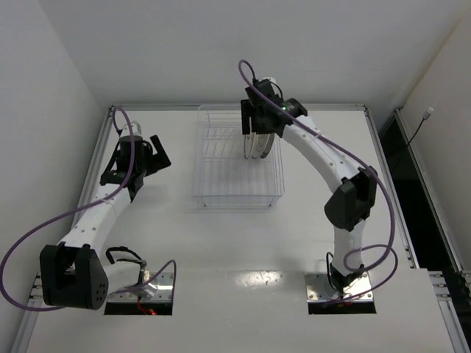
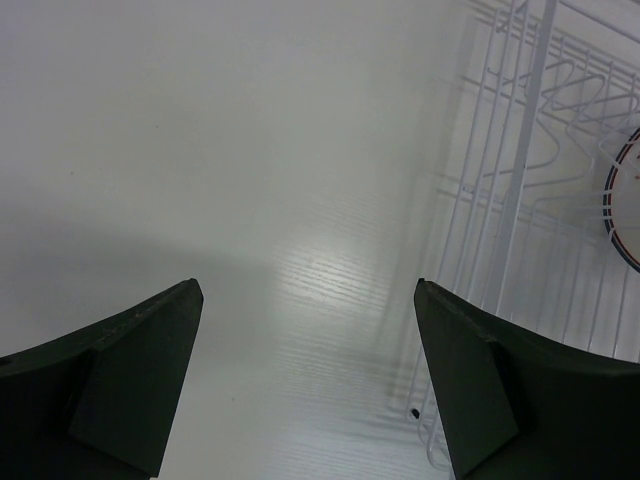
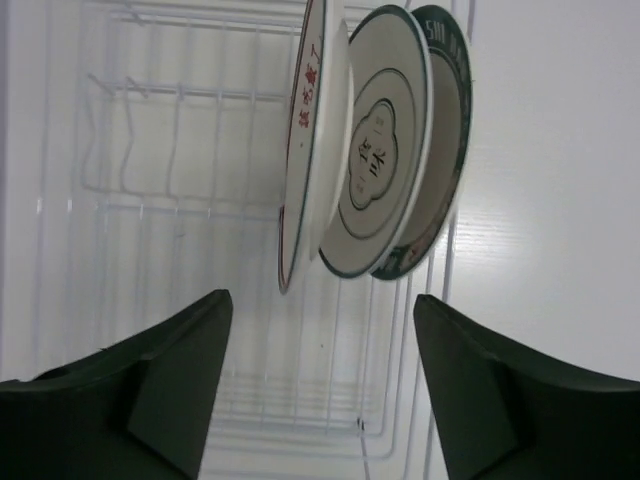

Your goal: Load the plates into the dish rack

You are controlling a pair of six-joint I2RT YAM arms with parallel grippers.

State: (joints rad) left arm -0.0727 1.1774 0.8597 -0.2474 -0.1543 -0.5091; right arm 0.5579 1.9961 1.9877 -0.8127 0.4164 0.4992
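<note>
Three plates stand on edge in the clear wire dish rack [image 1: 221,173], at its far right. In the right wrist view, the left plate [image 3: 303,150] is almost edge-on, showing red marks. The middle plate [image 3: 375,150] has a thin dark rim and a central motif. The dark-green-rimmed plate [image 3: 452,120] is behind it. My right gripper [image 3: 320,310] is open and empty just above the plates, touching none; it also shows in the top view [image 1: 257,126]. My left gripper [image 2: 308,290] is open and empty over bare table left of the rack [image 2: 520,200]; it also shows in the top view [image 1: 158,153].
The table [image 1: 221,250] is white, with a raised metal rim along its left, far and right edges. White walls stand close behind and to the left. One plate's rim [image 2: 622,200] shows at the right edge of the left wrist view. Purple cables loop off both arms.
</note>
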